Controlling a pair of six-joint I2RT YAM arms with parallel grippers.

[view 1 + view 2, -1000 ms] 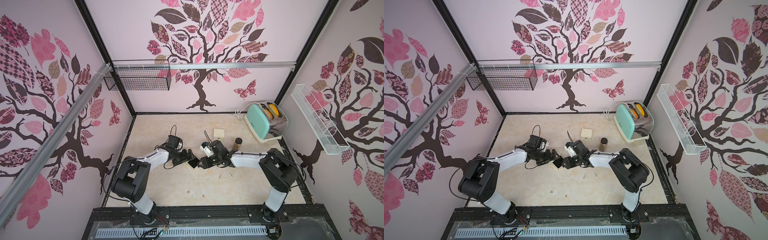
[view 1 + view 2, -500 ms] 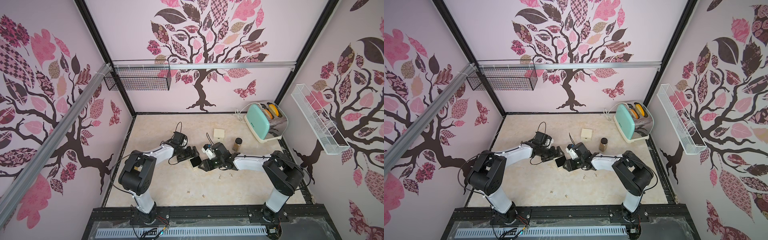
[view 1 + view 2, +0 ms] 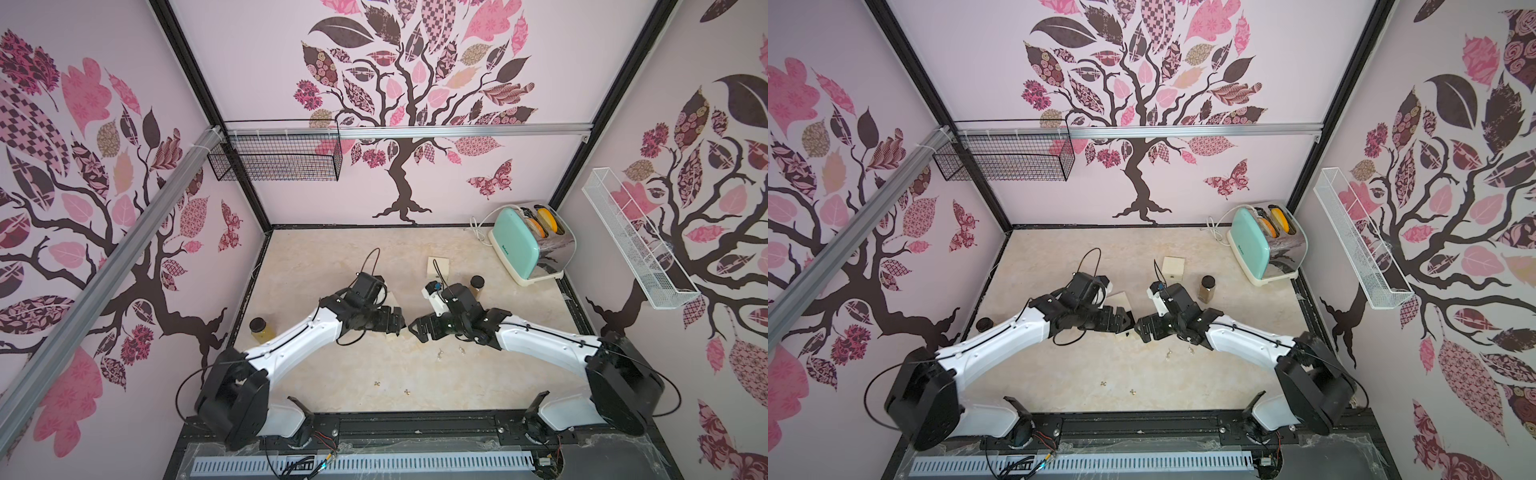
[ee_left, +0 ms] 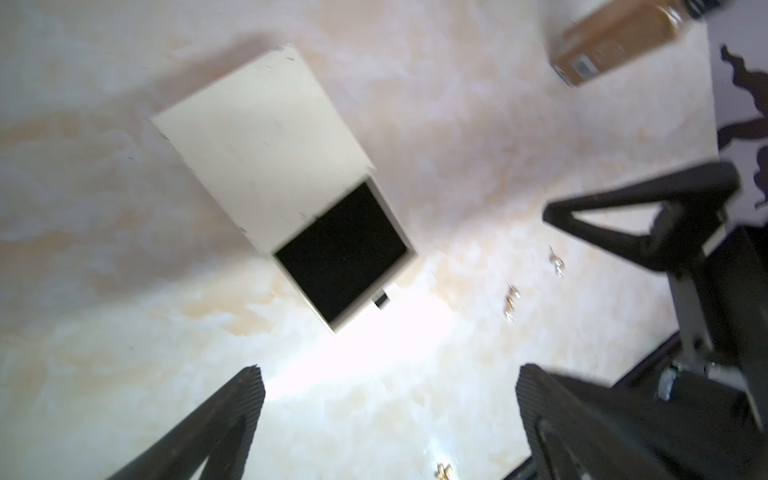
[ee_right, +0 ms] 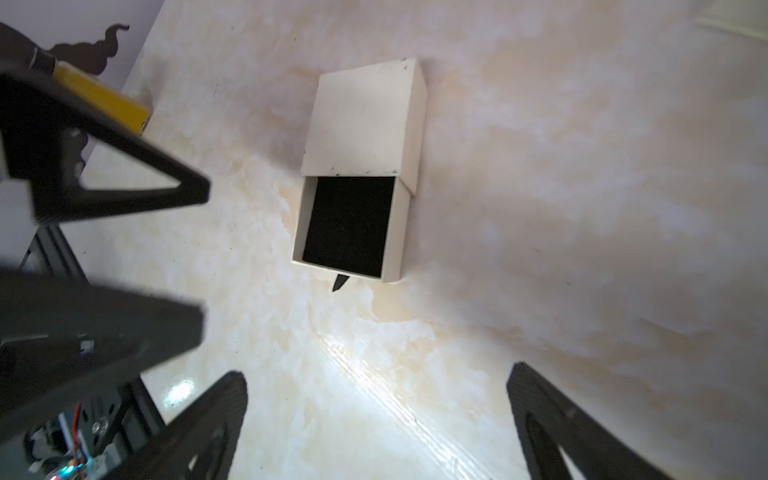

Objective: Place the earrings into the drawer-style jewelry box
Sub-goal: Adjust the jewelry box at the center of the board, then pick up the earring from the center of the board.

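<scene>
1. Table (image 3: 332, 257): both top views take in all of it, the wrist views only the patch around the box (image 4: 266, 153).
2. Toaster (image 3: 528, 245), well beyond the box, shows only from above; orange and yellow pieces stand in its slots.
3. Left gripper (image 4: 388, 370) and right gripper (image 5: 376, 370) hover near the box, fingers spread wide, nothing between them. From above they cover most of the box.
4. The wrist views best show the box's drawer (image 5: 349, 226) slid out, its black lining bare.
5. Brown jar (image 4: 611, 37) and yellow jar (image 5: 99, 97) stand well apart from the box, on opposite sides.
6. Silvery earrings (image 4: 511, 301) lie on the table near the drawer's front; golden earrings (image 3: 377, 383) lie farther from the box. The right wrist view shows neither.
</scene>
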